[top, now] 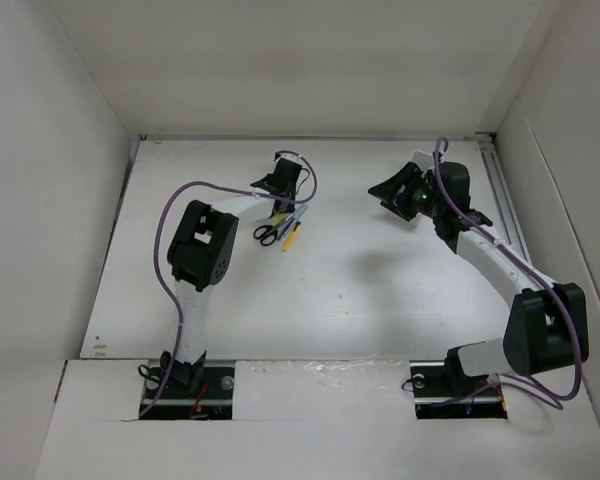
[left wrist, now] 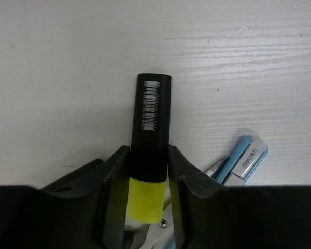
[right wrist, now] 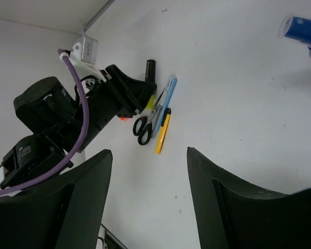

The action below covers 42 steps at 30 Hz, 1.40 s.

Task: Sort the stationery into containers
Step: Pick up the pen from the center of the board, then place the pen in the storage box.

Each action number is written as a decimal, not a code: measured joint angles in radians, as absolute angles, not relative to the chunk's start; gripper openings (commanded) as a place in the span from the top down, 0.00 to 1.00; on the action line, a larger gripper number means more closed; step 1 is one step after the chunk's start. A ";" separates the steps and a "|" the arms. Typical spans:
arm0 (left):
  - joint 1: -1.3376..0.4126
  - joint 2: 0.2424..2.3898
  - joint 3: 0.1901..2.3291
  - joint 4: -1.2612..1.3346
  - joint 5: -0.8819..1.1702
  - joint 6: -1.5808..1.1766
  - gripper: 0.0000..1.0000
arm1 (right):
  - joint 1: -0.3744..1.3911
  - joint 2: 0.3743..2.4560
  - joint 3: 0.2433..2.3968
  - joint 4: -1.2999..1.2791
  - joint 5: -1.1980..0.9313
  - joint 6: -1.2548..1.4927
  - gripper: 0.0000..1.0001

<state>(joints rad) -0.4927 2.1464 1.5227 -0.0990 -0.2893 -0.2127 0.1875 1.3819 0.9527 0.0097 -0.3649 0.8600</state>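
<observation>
My left gripper [top: 283,178] is at the back of the table, shut on the yellow-and-black highlighter [left wrist: 151,116], whose black end sticks out past the fingertips [right wrist: 150,69]. Beside it lie a silver-blue utility knife, black-handled scissors [top: 267,234] and a short yellow stick [top: 291,237], close together. The right wrist view shows the same scissors [right wrist: 143,128], utility knife and yellow stick [right wrist: 162,134]. My right gripper [right wrist: 149,151] hangs open above the table with nothing between its fingers [top: 392,192]. A blue-capped clear bottle [right wrist: 300,28] stands at that view's upper right. The containers are out of view.
White walls [top: 70,200] enclose the table on the left, back and right. A metal rail [top: 502,190] runs along the right edge. The left arm's purple cable [top: 165,225] loops over the left part of the table.
</observation>
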 measured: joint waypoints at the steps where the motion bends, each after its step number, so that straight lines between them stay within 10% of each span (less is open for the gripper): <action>1: -0.491 2.148 1.523 -0.100 -0.286 -0.207 0.84 | 0.189 1.382 0.953 0.010 -0.364 0.860 0.35; 4: -0.489 2.148 1.523 -0.095 -0.282 -0.204 1.00 | 0.192 1.382 0.953 0.010 -0.362 0.860 0.35; 25: -0.532 1.678 1.095 0.207 0.084 -0.327 1.00 | 0.229 1.404 0.957 0.015 -0.366 0.849 0.22; 42: -0.661 1.668 1.007 0.381 0.313 -0.369 1.00 | 0.307 1.565 1.026 0.015 -0.401 0.826 0.33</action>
